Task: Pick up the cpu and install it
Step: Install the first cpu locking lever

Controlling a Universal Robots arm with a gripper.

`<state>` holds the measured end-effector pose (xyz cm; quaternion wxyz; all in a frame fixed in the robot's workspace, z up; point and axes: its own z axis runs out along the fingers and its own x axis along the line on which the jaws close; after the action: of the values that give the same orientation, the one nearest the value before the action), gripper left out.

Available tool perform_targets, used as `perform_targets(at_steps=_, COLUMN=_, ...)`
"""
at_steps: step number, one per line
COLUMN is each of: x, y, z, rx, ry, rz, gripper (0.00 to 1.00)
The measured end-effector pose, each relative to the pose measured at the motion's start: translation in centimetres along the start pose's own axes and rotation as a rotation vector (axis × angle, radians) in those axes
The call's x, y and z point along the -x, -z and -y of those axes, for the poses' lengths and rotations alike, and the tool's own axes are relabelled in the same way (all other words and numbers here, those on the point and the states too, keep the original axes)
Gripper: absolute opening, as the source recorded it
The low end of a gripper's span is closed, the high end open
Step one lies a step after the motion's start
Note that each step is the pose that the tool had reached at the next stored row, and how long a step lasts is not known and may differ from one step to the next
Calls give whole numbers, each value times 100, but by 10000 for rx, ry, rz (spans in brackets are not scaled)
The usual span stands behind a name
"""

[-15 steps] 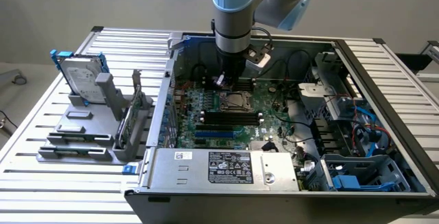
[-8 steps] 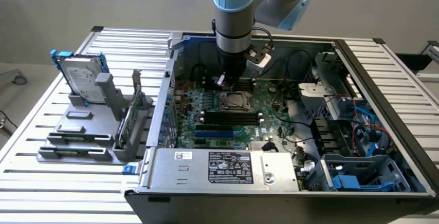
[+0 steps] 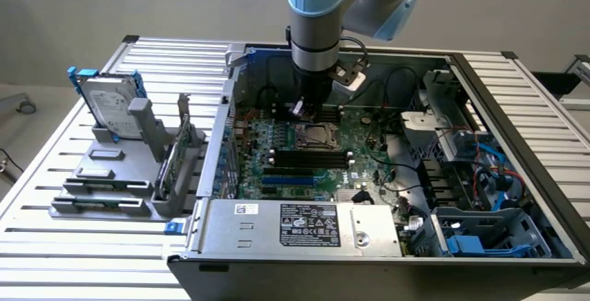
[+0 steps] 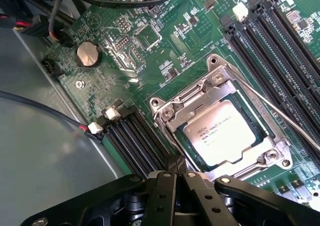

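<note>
Light-blue and grey robot arm comes down from top centre of the exterior view into the open black PC case. The black gripper is low over the green motherboard, at frame centre.

Tool state: in the wrist view, the gripper's two black fingers are pressed together with nothing between them.

The small flat square cpu with the silver-grey metal top is seated flat in the square metal-framed socket, printed side up. In the exterior view the cpu sits mid-board, just below the gripper tips. The tips are close beside the socket's edge, not touching the cpu, next to a bank of long black memory slots.

A round silver coin cell sits on the board, well apart from the socket.

- Left of frame: upright silver hard drive with blue brackets in a grey plastic rack, on the slatted aluminium table.
- Bottom centre: grey boxy power supply with labels.
</note>
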<state>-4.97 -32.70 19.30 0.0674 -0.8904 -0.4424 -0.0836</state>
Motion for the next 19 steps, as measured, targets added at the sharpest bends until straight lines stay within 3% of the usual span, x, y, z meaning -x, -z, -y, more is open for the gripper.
perform_targets(at_steps=19, x=-41, y=-15, z=-59, rx=5, ry=2, rz=-4, gripper=11)
